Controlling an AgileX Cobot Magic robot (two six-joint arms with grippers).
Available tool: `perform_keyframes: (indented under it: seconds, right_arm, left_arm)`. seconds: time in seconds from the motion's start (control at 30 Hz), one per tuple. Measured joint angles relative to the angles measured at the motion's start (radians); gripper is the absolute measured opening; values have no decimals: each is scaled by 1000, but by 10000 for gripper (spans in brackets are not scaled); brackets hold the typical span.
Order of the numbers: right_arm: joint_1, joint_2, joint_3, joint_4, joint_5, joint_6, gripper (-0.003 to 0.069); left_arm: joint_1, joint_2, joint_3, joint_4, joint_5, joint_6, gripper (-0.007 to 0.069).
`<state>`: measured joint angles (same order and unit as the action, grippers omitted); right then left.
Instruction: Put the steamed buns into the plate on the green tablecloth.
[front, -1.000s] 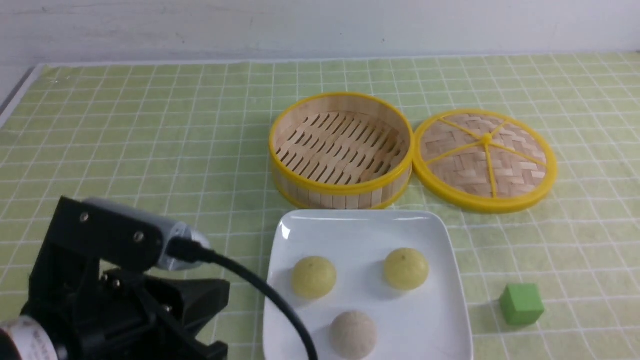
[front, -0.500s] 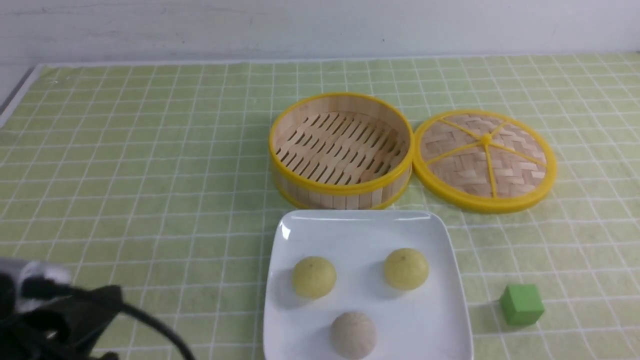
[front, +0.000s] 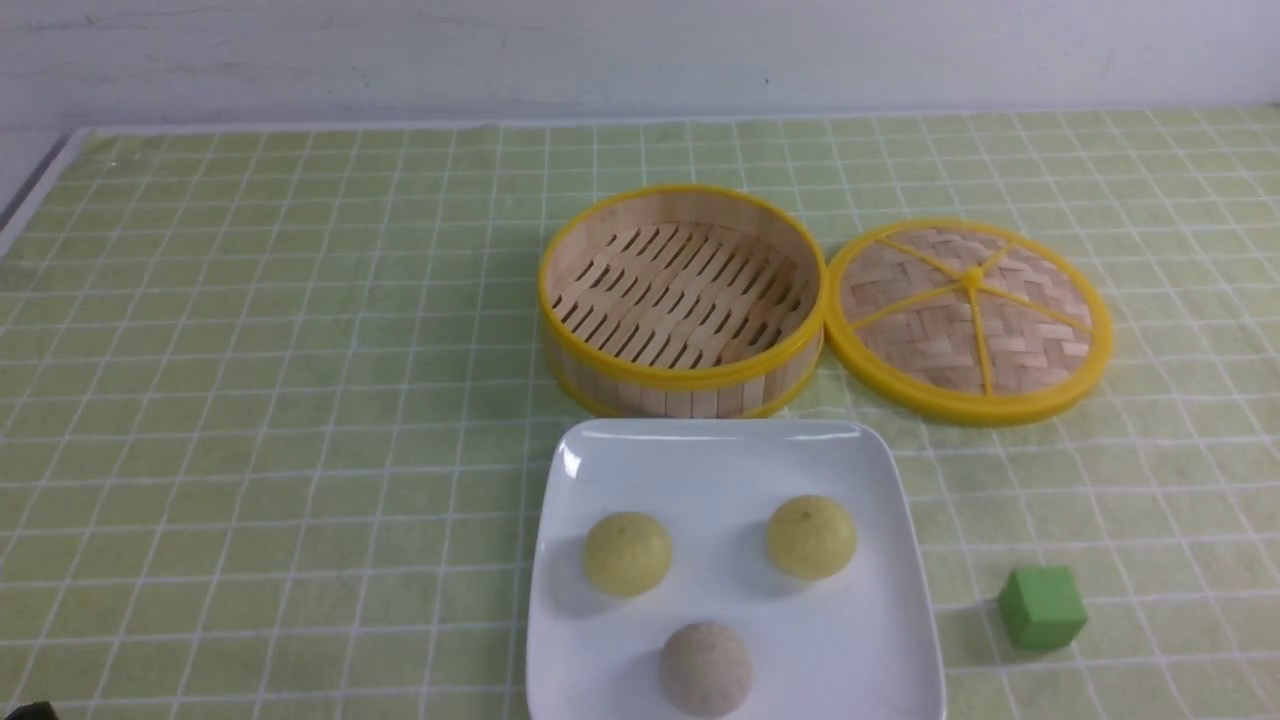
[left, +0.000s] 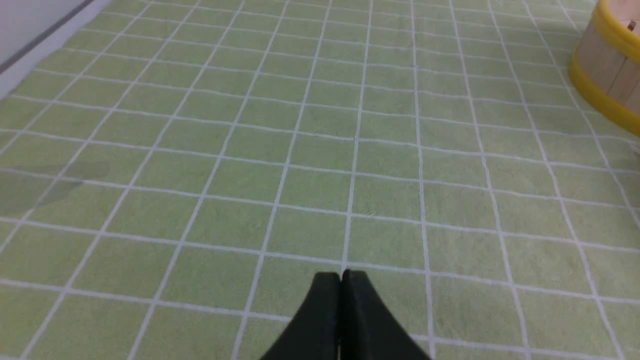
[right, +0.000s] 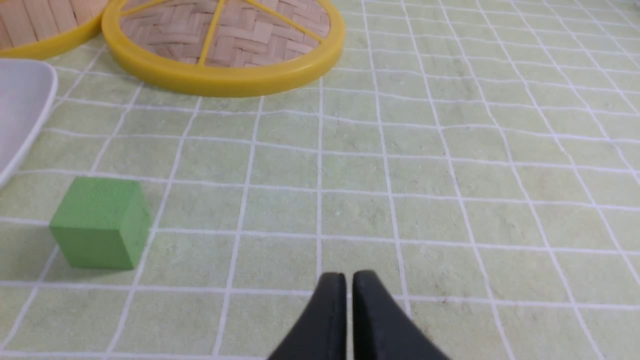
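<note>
A pale, faintly marked wall (front: 640, 60) stands behind the tabletop.

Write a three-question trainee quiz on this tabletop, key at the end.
1. How many buns lie on the plate?
2. True or false: the green cube sits inside the steamer basket.
3. Fill in: the woven lid lies to the ______ of the steamer basket, seen from the front.

Key: 1. Three. 2. False. 3. Right.
</note>
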<state>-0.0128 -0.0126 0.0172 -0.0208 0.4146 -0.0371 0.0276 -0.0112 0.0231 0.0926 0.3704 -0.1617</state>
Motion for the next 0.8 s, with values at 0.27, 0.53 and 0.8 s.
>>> perform_keyframes:
  seconds: [0.27,0.53,0.8]
  right_arm:
    - [0,0,0,0,0,0,55]
    - [0,0,0,0,0,0,64]
    - [0,0,0,0,0,0,76]
  left_arm:
    - [0,0,1,7,1,4,27]
    - [0,0,1,7,1,6,33]
    - [0,0,1,7,1,6,34]
